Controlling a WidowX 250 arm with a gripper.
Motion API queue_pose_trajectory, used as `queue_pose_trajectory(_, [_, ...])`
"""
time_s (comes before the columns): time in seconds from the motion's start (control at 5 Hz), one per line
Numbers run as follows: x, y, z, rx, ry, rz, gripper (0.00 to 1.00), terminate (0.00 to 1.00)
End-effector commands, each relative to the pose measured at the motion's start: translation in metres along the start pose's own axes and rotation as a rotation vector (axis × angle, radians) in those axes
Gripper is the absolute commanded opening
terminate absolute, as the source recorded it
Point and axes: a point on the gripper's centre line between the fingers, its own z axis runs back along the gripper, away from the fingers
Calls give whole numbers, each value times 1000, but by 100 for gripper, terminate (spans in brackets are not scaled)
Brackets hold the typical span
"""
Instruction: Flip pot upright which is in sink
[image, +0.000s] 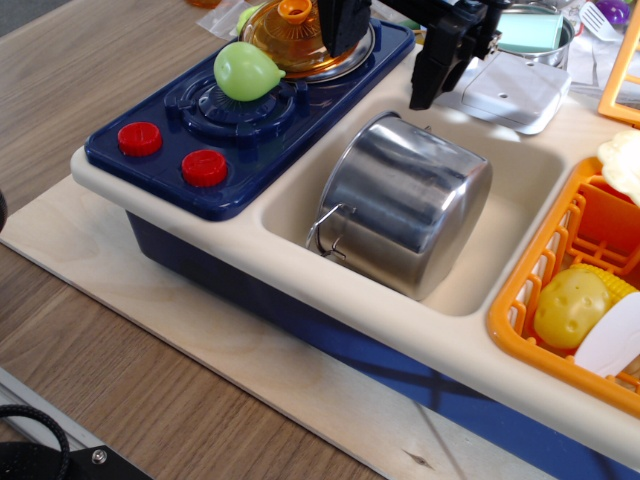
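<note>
observation.image: steel pot (410, 205) lay tipped on its side in sink (300, 200), needing a flip; pincer (440, 70) hovered behind it, open/closed state unclear.

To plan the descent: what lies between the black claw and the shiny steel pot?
Nothing: only bare cream sink rim separates claw and pot.

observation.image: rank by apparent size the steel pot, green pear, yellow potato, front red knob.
1. steel pot, by far the largest, lying tilted in the sink
2. green pear and yellow potato: look alike; the potato is partly hidden by the rack and nearer the camera, so unranked
3. front red knob, smallest
</note>
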Motion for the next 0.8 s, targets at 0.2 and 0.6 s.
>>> queue_pose_trajectory(0.2, [5, 3, -4, -126, 25, 34, 100, 0])
queue_pose_trajectory(0.6, [0, 14, -23, -355, 16, 108, 100, 0])
